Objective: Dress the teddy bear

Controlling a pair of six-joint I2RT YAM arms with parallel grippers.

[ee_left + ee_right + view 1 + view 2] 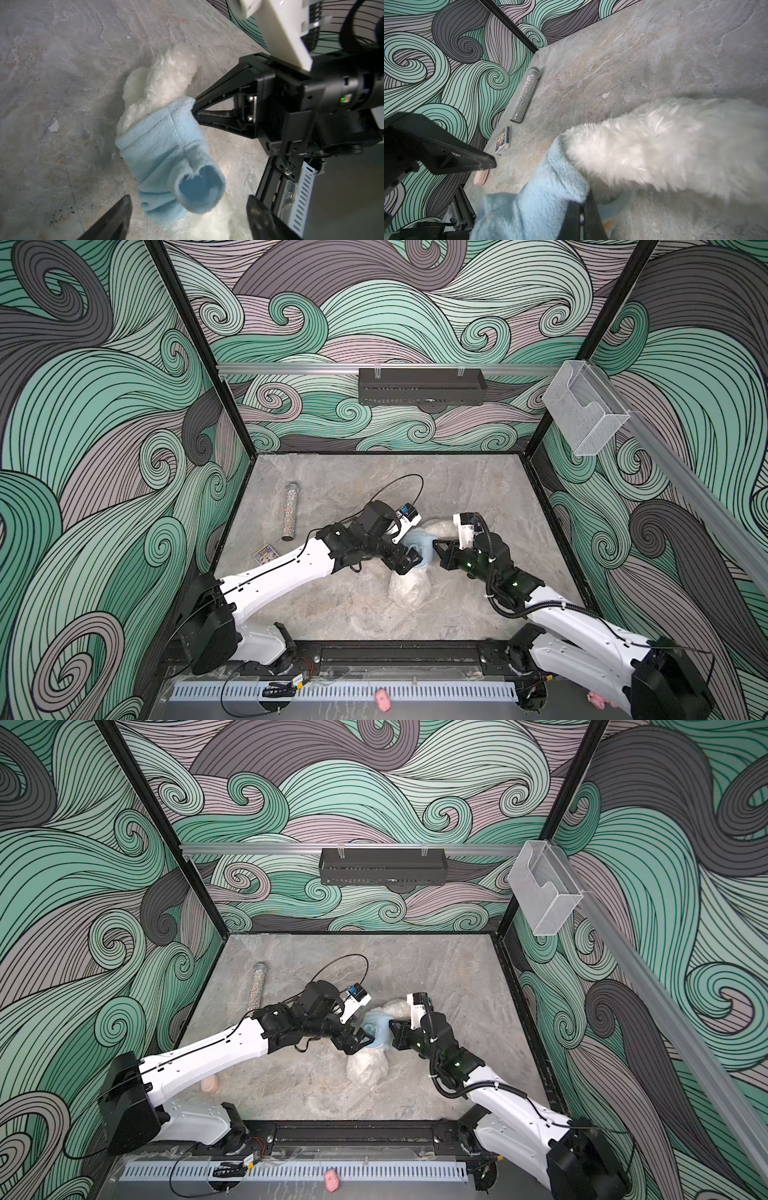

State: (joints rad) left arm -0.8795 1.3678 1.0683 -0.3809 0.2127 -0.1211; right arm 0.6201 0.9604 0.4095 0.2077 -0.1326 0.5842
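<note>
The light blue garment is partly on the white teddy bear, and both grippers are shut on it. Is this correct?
Not both. Only the right gripper is shut on the light blue garment, pinching its edge. The left gripper is open, its jaws wide apart and holding nothing, as the left wrist view shows. The garment is partly on the white teddy bear.
</note>
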